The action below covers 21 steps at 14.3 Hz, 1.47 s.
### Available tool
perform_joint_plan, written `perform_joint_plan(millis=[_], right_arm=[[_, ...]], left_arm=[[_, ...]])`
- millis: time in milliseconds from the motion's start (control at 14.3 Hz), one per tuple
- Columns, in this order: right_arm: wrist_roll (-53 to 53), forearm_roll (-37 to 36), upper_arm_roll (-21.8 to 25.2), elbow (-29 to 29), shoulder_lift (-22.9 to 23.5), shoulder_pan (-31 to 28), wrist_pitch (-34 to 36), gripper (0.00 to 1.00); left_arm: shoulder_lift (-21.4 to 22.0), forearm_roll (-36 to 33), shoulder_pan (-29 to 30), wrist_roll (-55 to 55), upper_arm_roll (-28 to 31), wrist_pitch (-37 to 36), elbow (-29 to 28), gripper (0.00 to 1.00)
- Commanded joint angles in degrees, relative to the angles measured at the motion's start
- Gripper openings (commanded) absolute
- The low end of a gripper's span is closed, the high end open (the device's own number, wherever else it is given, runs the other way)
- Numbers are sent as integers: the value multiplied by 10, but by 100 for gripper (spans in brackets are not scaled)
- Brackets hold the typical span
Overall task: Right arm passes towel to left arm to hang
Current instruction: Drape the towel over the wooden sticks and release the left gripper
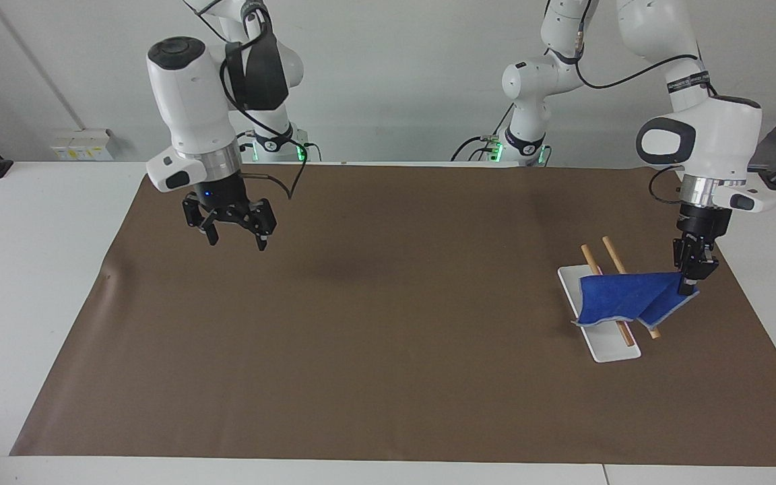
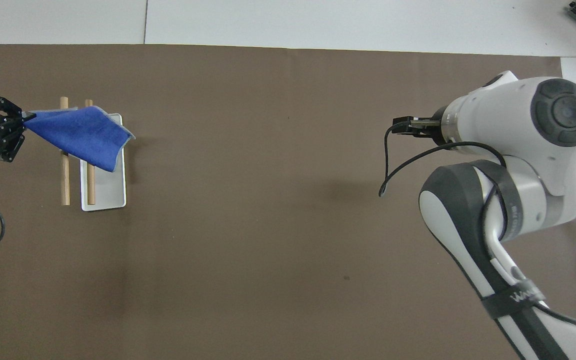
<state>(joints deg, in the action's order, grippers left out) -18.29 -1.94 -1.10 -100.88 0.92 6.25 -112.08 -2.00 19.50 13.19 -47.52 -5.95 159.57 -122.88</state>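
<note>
Two arms over the desk (image 1: 38,269), which carries a brown mat (image 1: 388,350).

Landmark: the rack, a white tray base (image 1: 613,350) with two wooden rods (image 1: 589,259), standing on the mat toward the left arm's end of the desk.

Towel (image 1: 620,296): blue, pale edging visible. Draped across both rods of the rack, spread fairly flat. One corner is lifted off the rack on the side toward the left arm's end of the desk. The other edge droops over the white tray base, on the side toward the middle of the desk. In the overhead view the towel (image 2: 80,135) covers the part of the rods farther from the robots; the nearer part of the rods is bare.

Left gripper (image 1: 690,286): pointing down, just beside the rack, at the lifted corner. Fingers closed narrow, pinching that corner of the towel. Overhead view confirms the left gripper (image 2: 23,119) at the towel's tip.

Right gripper (image 1: 234,239): in the air over the mat, well apart from the rack, toward the right arm's end of the desk. Fingers spread wide, nothing between them. Green base light on. Loose black cable (image 1: 290,185) loops beside the wrist.
</note>
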Motion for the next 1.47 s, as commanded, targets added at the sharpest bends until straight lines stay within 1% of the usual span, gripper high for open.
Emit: perform_joint_plan(millis=[0,140,280,350,490,560,630,700,911,1191,1261,1331,1401], right_arm=[[9,37,1,-3,-38,-18,55,100],[13,39,5,21,-46,-27,110,100],[35,38,6,64,-44,-40,170,100],[43,39,6,75,-43,-47,191,100],[47,39,7,78,-47,-62,213,100],[64,37,10,79,-53,-69,220,100],[102,37,16,78,-57,-71,216,100],[118,37,19,75,-57,-72,213,100],[141,28,22,53,-67,-71,213,100],[146,28,24,53,-67,-78,219,100],[147,28,24,53,-67,-82,218,100],[146,28,25,53,-67,-80,219,100],[147,28,30,53,-67,-78,220,100]], left_arm=[[13,4,3,27,15,-5,-11,0],[14,3,4,47,23,-6,-13,0],[16,3,4,52,30,-7,-17,0],[18,3,6,52,31,-7,-26,0],[35,3,9,51,30,-5,-59,0],[41,3,7,50,29,-1,-74,0],[45,3,3,48,29,0,-82,0],[49,3,1,47,28,0,-92,0],[59,3,-5,46,23,0,-113,0],[74,2,-14,45,11,-4,-140,0],[77,2,-14,45,9,-6,-144,7],[77,2,-14,46,10,-7,-146,36],[75,2,-14,49,10,-7,-147,69]])
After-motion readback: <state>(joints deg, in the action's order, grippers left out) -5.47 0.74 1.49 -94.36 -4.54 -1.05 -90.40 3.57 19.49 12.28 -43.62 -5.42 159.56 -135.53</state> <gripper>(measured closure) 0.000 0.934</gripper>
